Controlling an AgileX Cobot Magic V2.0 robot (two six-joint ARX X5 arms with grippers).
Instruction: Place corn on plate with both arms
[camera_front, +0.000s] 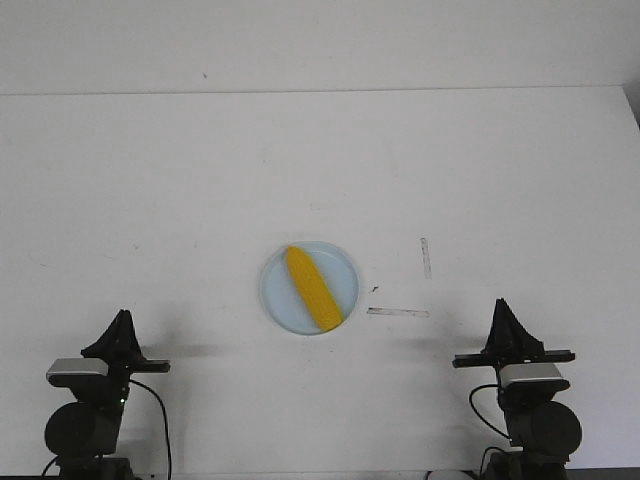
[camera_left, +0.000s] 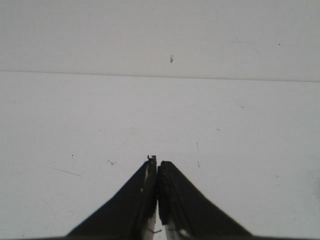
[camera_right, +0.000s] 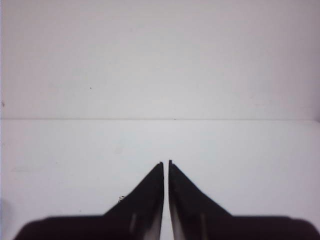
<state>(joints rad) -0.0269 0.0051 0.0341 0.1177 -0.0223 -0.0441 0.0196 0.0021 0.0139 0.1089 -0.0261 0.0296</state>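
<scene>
The yellow-orange corn (camera_front: 312, 289) lies diagonally on the pale blue plate (camera_front: 277, 298) at the middle of the white table in the front view. My left gripper (camera_front: 121, 320) is at the front left, shut and empty, well apart from the plate. My right gripper (camera_front: 502, 307) is at the front right, shut and empty, also well apart. In the left wrist view the left gripper (camera_left: 157, 161) has its jaws together over bare table. In the right wrist view the right gripper (camera_right: 166, 162) has its jaws nearly touching. Only a sliver of the plate, and no corn, shows at the edge of each wrist view.
Two short strips of tape lie right of the plate, one flat strip (camera_front: 397, 312) and one upright strip (camera_front: 425, 257). The table's far edge (camera_front: 320, 91) meets a white wall.
</scene>
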